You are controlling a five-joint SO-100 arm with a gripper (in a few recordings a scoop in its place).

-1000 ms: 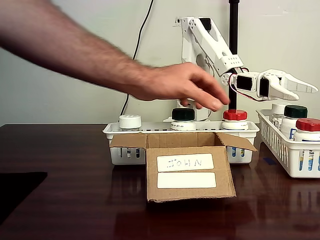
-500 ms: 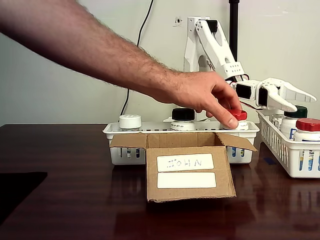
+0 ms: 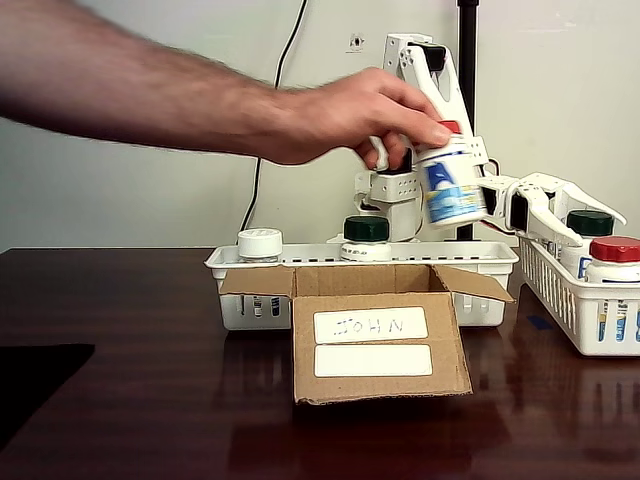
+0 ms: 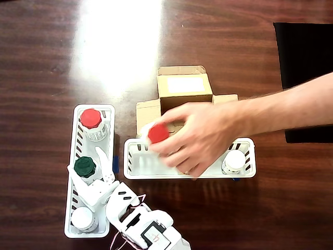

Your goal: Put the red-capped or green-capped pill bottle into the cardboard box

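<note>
A person's hand (image 3: 340, 115) holds a red-capped pill bottle (image 3: 452, 188) in the air above the middle white basket (image 3: 300, 262), behind the cardboard box (image 3: 380, 340). From overhead its red cap (image 4: 157, 134) sits at the rear edge of the cardboard box (image 4: 182, 86), whose opening the hand (image 4: 208, 135) mostly covers. My gripper (image 3: 600, 230) is open over the side basket (image 4: 73, 156). Its fingers stand either side of a green-capped bottle (image 4: 85, 166), and I cannot tell whether they touch it. Another green-capped bottle (image 3: 366, 235) stands in the middle basket.
The side basket (image 3: 560, 300) also holds a red-capped bottle (image 4: 91, 119) and a white-capped one (image 4: 83, 219). A white-capped bottle (image 4: 235, 160) stands at one end of the middle basket. The person's forearm (image 4: 291, 107) reaches across the table over a black mat (image 4: 304, 52).
The hand came down on the red-capped bottle in the middle basket, took hold of it and lifted it out. My gripper sank slightly toward the side basket.
</note>
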